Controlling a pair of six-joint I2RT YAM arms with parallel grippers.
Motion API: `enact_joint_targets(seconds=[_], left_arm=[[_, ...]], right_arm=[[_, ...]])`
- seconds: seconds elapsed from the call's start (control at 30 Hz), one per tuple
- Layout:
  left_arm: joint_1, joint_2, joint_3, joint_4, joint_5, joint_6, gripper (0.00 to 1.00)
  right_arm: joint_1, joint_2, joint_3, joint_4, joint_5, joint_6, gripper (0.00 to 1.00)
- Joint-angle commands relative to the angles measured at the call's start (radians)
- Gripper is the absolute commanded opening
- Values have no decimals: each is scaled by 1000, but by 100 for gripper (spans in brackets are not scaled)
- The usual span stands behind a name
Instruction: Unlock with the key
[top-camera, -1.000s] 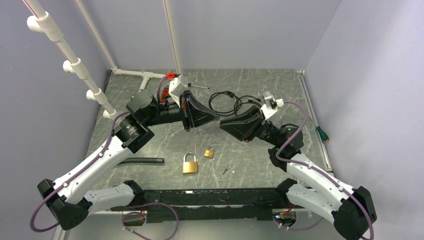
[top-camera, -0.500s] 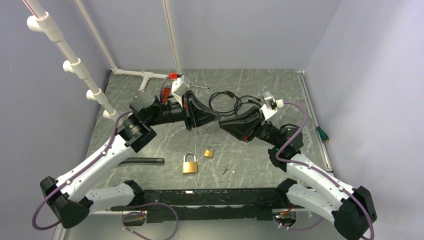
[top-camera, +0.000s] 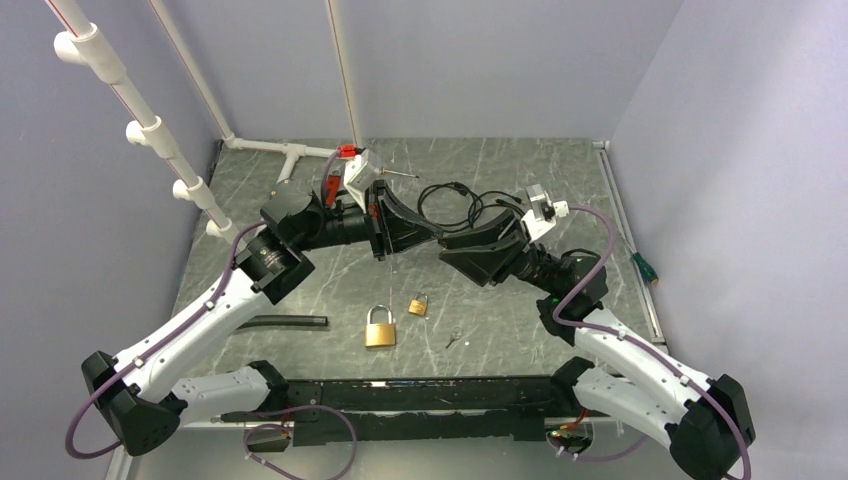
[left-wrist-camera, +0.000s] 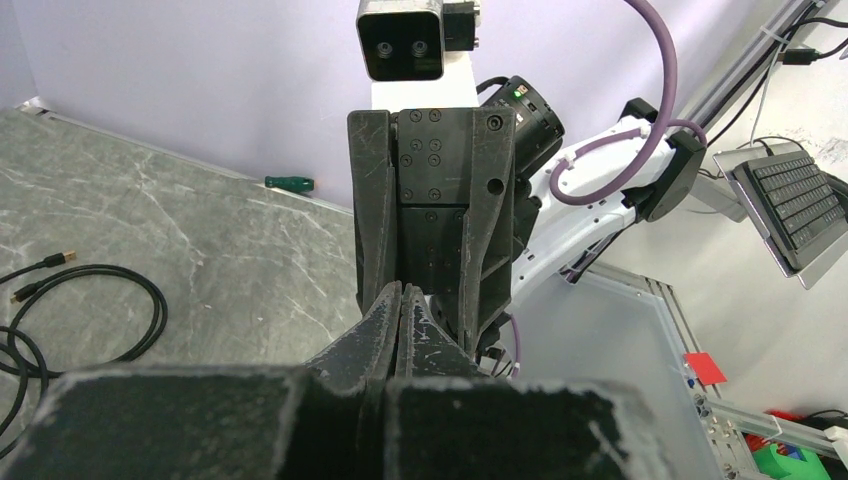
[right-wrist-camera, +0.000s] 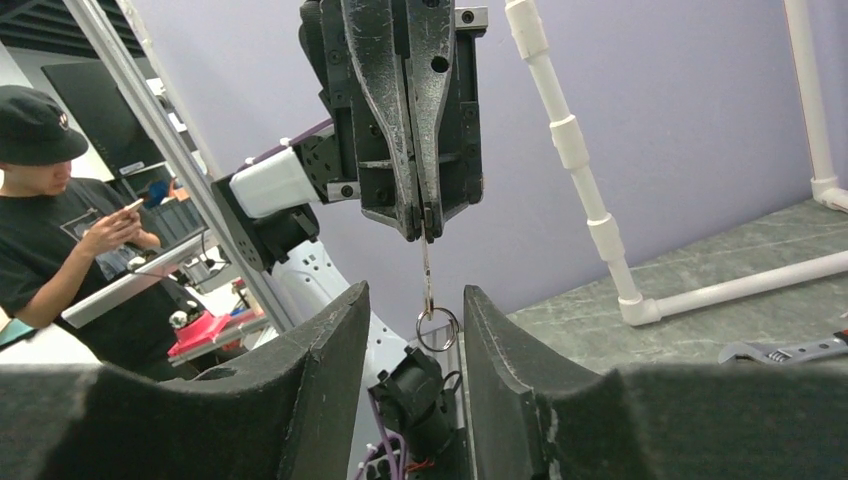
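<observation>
The left gripper (right-wrist-camera: 424, 232) is clamped on one end of the key (right-wrist-camera: 427, 272). The key hangs down from its tips, long axis roughly vertical. The key ring (right-wrist-camera: 437, 329) sits between the right gripper's parted fingers; whether it touches them is unclear. The pinched end is hidden

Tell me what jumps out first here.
The arms meet tip to tip above the table: the left pincer is shut on a key, its ring dangling inside the open right pincer. Beneath them lie a larger padlock and a smaller padlock, with a second key nearby.
</observation>
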Motion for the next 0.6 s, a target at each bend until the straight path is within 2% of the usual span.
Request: enact_joint_targets(seconds=[0.0,0.2,0.57], left_arm=[[-3,-9,-6,38,-3,-4,0],[-3,-7,-11,44,-6,-7,0],[-3,-2,-18,50,-17,-4,0]], right_arm=[[3,-12,20,24,15,-18,40],[5,-6,26,27,21,-15,29],[15,-2,35,5,30,-26,21]])
